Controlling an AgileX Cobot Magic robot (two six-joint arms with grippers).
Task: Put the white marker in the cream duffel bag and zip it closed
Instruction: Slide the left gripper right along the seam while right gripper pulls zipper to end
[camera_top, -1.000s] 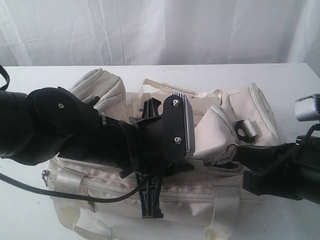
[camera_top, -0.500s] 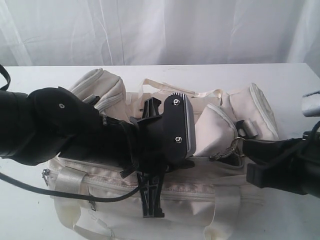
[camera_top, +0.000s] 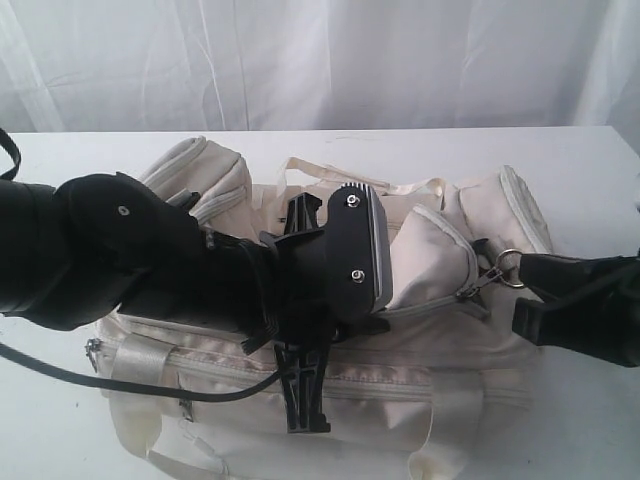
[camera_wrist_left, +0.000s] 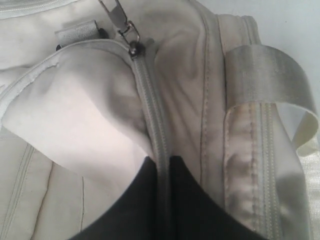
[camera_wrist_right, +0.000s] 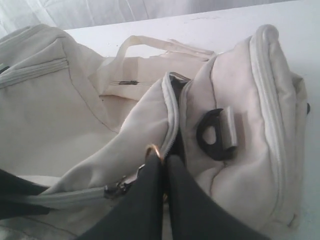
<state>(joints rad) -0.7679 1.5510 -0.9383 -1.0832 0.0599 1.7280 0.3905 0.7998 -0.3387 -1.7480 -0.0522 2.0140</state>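
While the exterior view hides the left tool under its own arm (camera_top: 150, 250), the left wrist view shows that tool (camera_wrist_left: 162, 167) clamped on the grey zip (camera_wrist_left: 150, 105), with the slider (camera_wrist_left: 134, 49) further along. The right wrist view shows the right tool (camera_wrist_right: 162, 162) pinched shut on the ring pull (camera_wrist_right: 152, 148), near a black strap ring (camera_wrist_right: 214, 136). The bag (camera_top: 430, 370) lies in the middle of the bench (camera_top: 80, 160), its long axis parallel to the far edge. A webbing handle (camera_wrist_left: 265, 75) loops beside the zip. The arm crosses the bag's middle and covers much of its top. The marker is out of sight in every view.
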